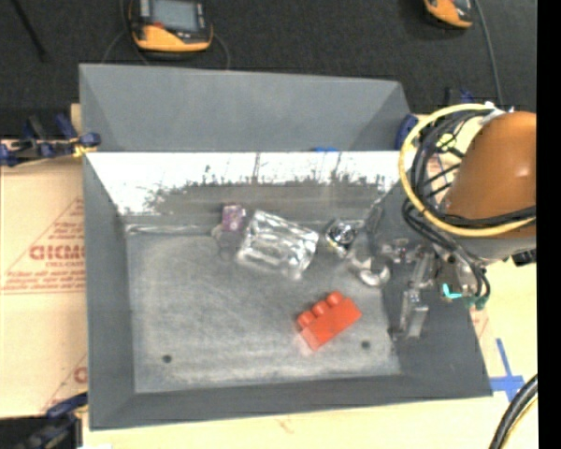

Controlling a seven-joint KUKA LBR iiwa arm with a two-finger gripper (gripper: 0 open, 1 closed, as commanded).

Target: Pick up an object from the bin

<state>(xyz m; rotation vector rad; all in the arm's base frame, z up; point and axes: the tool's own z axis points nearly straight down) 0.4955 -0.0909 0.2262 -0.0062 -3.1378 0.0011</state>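
My gripper [409,309] hangs low at the right side of the bin, close to the right wall. A red toy brick [328,320] lies on the bin floor just left of it, apart from it. Up and to the left of the gripper rests a small grey metal piece [368,271], and beyond that a shiny round metal thing [340,235]. Nothing shows in the gripper.
A clear crumpled plastic container [277,243] lies near the back wall at the middle, with a small purple thing [232,218] at its left. The arm with its orange cover and cables reaches in over the right rim.
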